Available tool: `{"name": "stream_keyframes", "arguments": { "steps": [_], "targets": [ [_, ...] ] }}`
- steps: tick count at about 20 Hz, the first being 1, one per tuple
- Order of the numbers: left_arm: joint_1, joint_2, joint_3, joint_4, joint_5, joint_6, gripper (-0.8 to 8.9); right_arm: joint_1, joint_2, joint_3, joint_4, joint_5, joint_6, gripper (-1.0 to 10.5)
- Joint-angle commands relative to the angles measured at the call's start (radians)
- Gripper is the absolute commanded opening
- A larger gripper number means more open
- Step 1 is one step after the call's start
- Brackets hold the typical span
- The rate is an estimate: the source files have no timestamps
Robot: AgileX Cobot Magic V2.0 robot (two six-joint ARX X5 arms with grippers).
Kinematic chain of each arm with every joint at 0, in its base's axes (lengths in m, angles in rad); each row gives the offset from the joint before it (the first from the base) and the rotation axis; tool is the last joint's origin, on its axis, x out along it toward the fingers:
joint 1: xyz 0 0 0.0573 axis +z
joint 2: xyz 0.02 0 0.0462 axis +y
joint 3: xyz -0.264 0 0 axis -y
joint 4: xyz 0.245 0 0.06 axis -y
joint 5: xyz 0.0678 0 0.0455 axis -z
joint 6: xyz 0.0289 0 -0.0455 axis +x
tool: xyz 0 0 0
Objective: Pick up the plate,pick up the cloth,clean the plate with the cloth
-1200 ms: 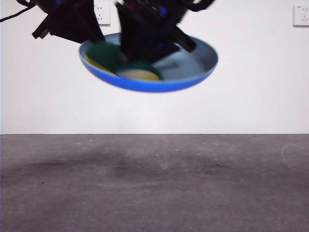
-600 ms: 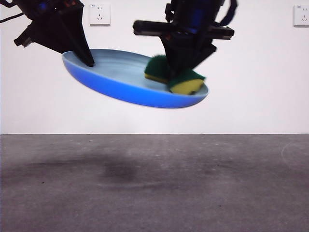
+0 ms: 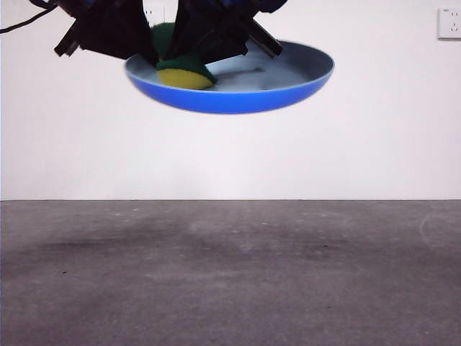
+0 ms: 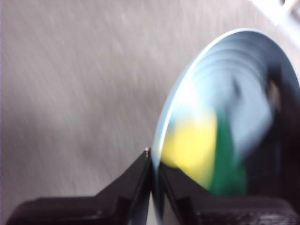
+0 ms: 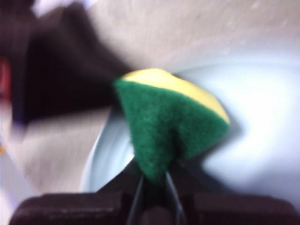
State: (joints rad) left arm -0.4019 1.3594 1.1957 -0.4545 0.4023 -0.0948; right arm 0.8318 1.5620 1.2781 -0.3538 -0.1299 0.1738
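Left tool [image 4: 152,161] clamps the plate [image 3: 288,90] rim – held aloft; right tool [image 5: 152,180] pinches the cloth [image 5: 173,122] inside it.

- No readable text, label, brand, number or sign anywhere.
- Nothing legible on plate [image 3: 238,97], cloth [image 5: 171,122], wall sockets [image 3: 449,23] or table [image 3: 230,274].

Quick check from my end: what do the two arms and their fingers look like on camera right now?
Both are black. In the wrist views, the left gripper and right gripper each show two flat, tapering black fingers rising from a dark block. From the front they appear as big, dark, angular shapes with blue patches; a thin black cable trails off at the upper left.
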Motion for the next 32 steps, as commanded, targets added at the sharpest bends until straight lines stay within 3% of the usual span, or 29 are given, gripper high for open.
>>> {"name": "stream_keyframes", "arguments": {
  "steps": [1, 3, 4, 7, 9, 15, 19, 21, 23, 27, 32],
  "targets": [
    [0.006, -0.005, 0.005, 0.084, -0.003, -0.050, -0.08, 0.008, 0.022, -0.020, -0.145, 0.002, -0.029, -0.1],
    [0.019, -0.005, 0.005, 0.079, -0.010, -0.060, -0.08, 0.008, 0.022, -0.020, -0.256, 0.052, -0.084, -0.1],
    [0.024, -0.005, 0.005, 0.064, -0.008, -0.060, -0.08, 0.007, 0.022, -0.020, -0.304, 0.128, -0.095, -0.1],
    [0.031, -0.005, 0.005, -0.046, -0.006, -0.035, -0.08, -0.016, 0.022, -0.020, -0.373, 0.467, -0.097, -0.1],
    [0.031, -0.005, 0.005, -0.145, -0.004, 0.013, -0.08, -0.043, 0.022, -0.020, -0.342, 0.585, -0.097, -0.1],
    [0.004, -0.005, 0.005, -0.250, 0.024, 0.074, -0.08, -0.095, 0.022, -0.020, -0.097, 0.538, -0.062, 0.0],
    [-0.011, -0.005, 0.005, -0.245, 0.018, 0.082, -0.08, -0.096, 0.022, -0.020, 0.044, 0.357, -0.036, 0.0],
    [-0.016, -0.003, 0.005, -0.242, 0.008, 0.101, -0.08, -0.096, 0.021, -0.020, 0.106, 0.222, -0.032, 0.0],
    [-0.016, 0.007, 0.005, -0.234, -0.092, 0.104, -0.08, -0.096, 0.000, -0.020, 0.131, 0.130, -0.012, 0.0],
    [-0.009, 0.079, 0.004, -0.225, -0.315, 0.130, -0.08, -0.096, -0.093, -0.020, 0.102, 0.138, 0.013, 0.0],
    [0.032, 0.245, 0.004, -0.150, -0.383, 0.130, -0.08, -0.096, -0.212, -0.020, -0.081, 0.299, -0.025, 0.0]
  ]
}}
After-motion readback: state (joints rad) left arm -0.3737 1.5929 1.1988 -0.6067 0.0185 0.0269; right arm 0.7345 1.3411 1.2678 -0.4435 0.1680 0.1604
